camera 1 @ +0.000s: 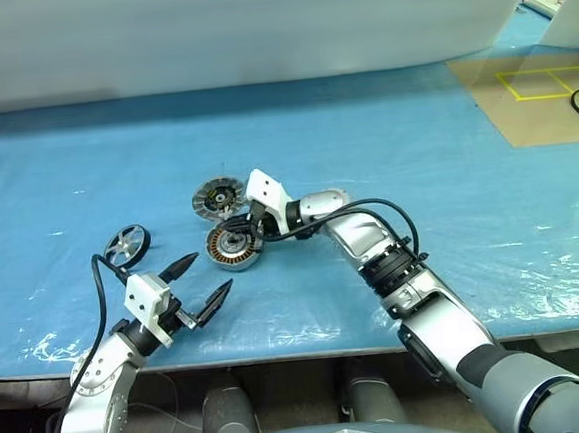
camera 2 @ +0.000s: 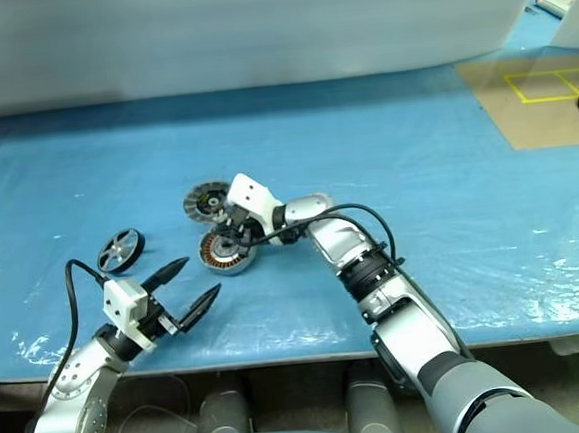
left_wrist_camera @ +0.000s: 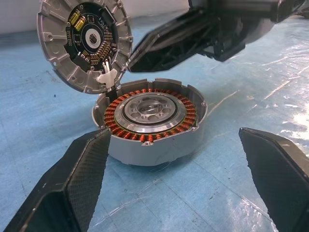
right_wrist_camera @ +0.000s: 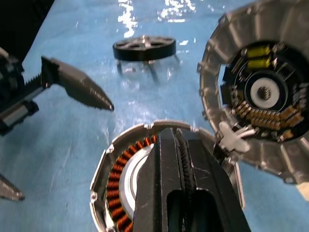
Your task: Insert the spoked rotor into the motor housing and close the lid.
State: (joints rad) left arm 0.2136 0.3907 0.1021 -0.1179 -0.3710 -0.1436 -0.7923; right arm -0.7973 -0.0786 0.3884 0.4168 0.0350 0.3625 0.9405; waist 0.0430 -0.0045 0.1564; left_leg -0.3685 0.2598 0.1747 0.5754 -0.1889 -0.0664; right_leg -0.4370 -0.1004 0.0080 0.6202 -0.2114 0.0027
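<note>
The motor housing sits on the blue sheet with its copper windings showing and a round silver hub inside it. Its lid stands tilted up on a white hinge at the housing's far rim, circuit side towards the housing. The spoked rotor lies flat to the left, apart from both. My right gripper is shut with nothing between its fingers, and reaches over the housing with its tip by the lid's lower edge. My left gripper is open just in front of the housing, pointing at it and holding nothing.
Blue plastic sheeting covers the table, whose front edge runs just nearer me than my left gripper. A brown board with yellow tape lies at the far right. A white wall closes off the back.
</note>
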